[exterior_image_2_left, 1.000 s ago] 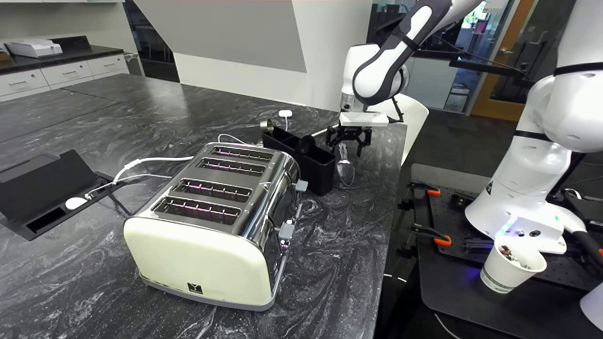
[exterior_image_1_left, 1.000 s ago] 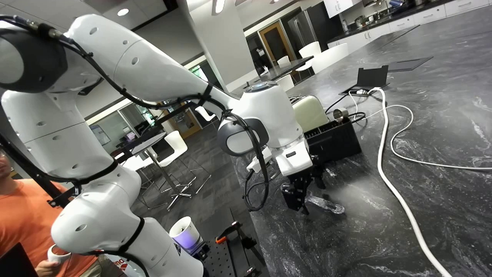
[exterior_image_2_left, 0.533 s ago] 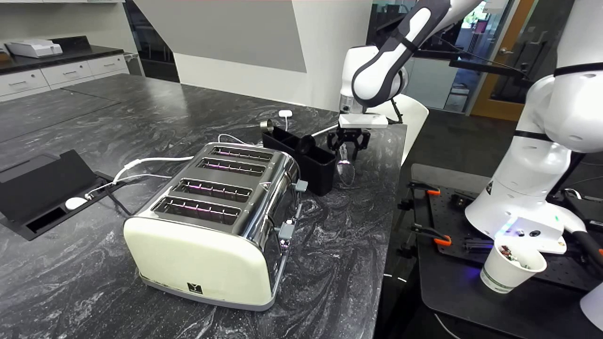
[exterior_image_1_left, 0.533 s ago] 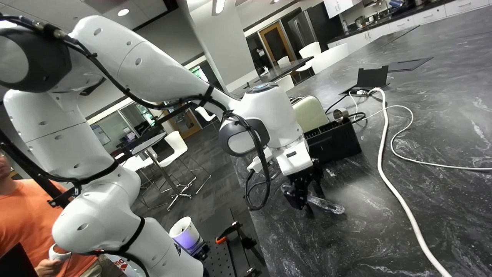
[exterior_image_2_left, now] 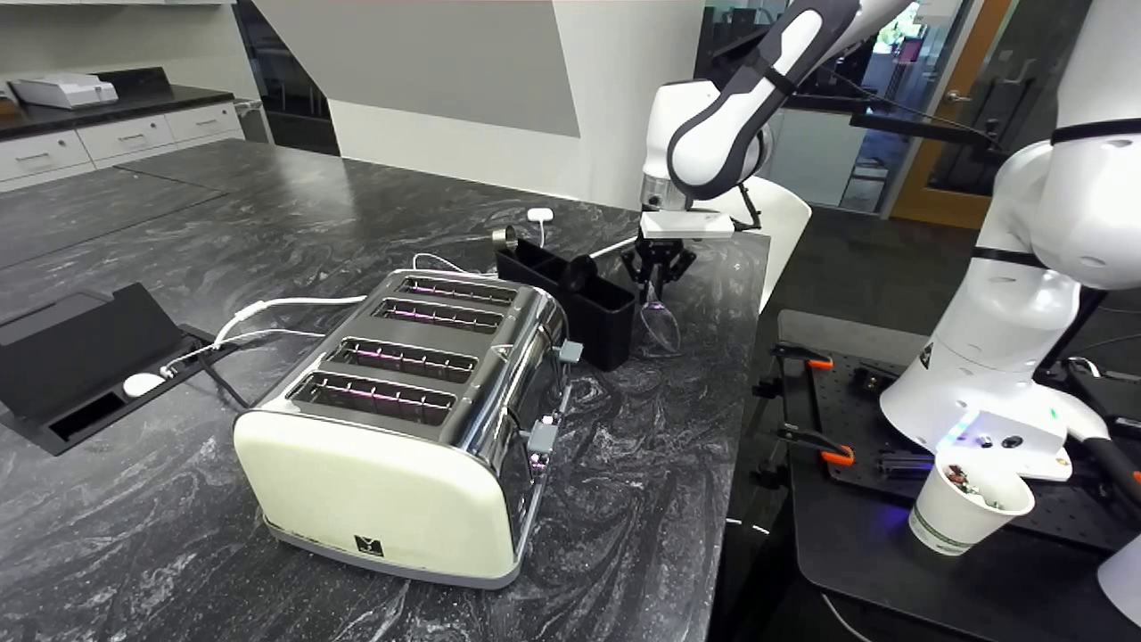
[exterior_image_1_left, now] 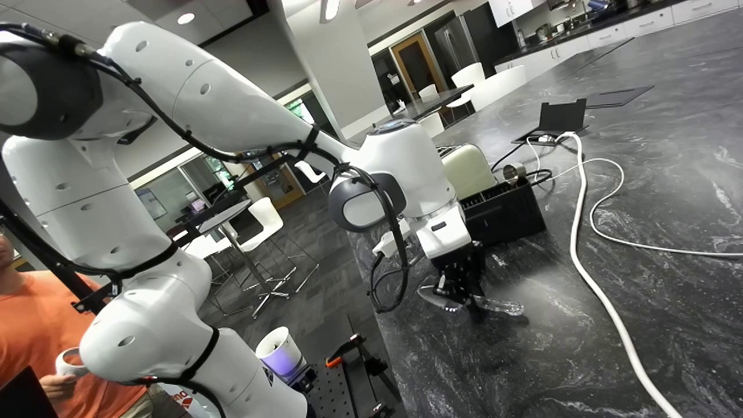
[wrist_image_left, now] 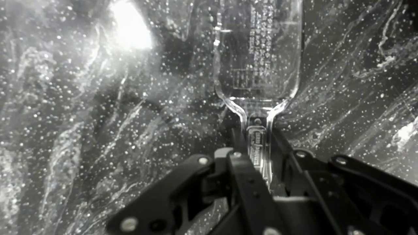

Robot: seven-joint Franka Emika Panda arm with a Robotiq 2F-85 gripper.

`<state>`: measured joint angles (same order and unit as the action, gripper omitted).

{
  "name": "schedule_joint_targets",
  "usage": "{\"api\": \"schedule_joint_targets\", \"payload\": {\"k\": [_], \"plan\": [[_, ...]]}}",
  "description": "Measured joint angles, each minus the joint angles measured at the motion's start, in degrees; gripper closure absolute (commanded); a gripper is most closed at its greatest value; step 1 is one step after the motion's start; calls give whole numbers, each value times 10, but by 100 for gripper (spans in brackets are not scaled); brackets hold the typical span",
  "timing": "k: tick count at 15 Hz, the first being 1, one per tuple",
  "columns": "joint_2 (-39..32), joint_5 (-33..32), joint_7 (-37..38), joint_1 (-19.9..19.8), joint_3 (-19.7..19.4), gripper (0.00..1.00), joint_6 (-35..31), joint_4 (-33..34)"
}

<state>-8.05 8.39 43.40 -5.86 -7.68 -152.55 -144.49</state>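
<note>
Near the long edge of the dark marbled counter (exterior_image_2_left: 624, 535), we see the gripper (wrist_image_left: 258, 140) pointing downward, its jaws closed on the narrow neck of a clear plastic utensil (wrist_image_left: 258, 78). From the wrist view we make out a wide, see-through head with raised marks too blurred for us to read, reaching away from the grip, while the handle runs back between the jaws. We find the utensil low at the counter, its head turned toward the edge in an exterior view; whether it rests on the surface or hangs just clear of it, we cannot tell. Beside it, in both exterior views, we have a black caddy (exterior_image_2_left: 606, 330), open on top, with a shiny metal piece (exterior_image_2_left: 504, 238) showing at one end. Close by the caddy stands a cream toaster (exterior_image_2_left: 374, 490), its four slots facing up, and we follow a thick white cable (exterior_image_1_left: 574, 244) across the counter. Over by the base of the arm (exterior_image_2_left: 972, 392) we note a white paper cup (exterior_image_2_left: 963, 517) standing on a black platform (exterior_image_2_left: 851, 566), and behind the arm we glimpse a person (exterior_image_1_left: 35, 337) in an orange shirt
</note>
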Motion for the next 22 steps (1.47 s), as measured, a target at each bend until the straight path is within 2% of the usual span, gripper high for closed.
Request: {"api": "schedule_joint_targets", "payload": {"k": [3, 7, 11, 15, 16, 18, 20, 21, 22], "plan": [[17, -12, 9, 5, -2, 94, 21, 2], [99, 27, -28, -4, -2, 94, 150, 19], [186, 143, -132, -12, -18, 94, 295, 61], [214, 274, -202, -12, -35, 94, 363, 102], [212, 309, -221, -12, -37, 77, 374, 110], [200, 364, -258, -11, -39, 77, 395, 122], [188, 377, -268, -11, -39, 77, 397, 128], [184, 378, -271, -11, -39, 94, 397, 130], [183, 379, -273, -11, -39, 94, 397, 131]]}}
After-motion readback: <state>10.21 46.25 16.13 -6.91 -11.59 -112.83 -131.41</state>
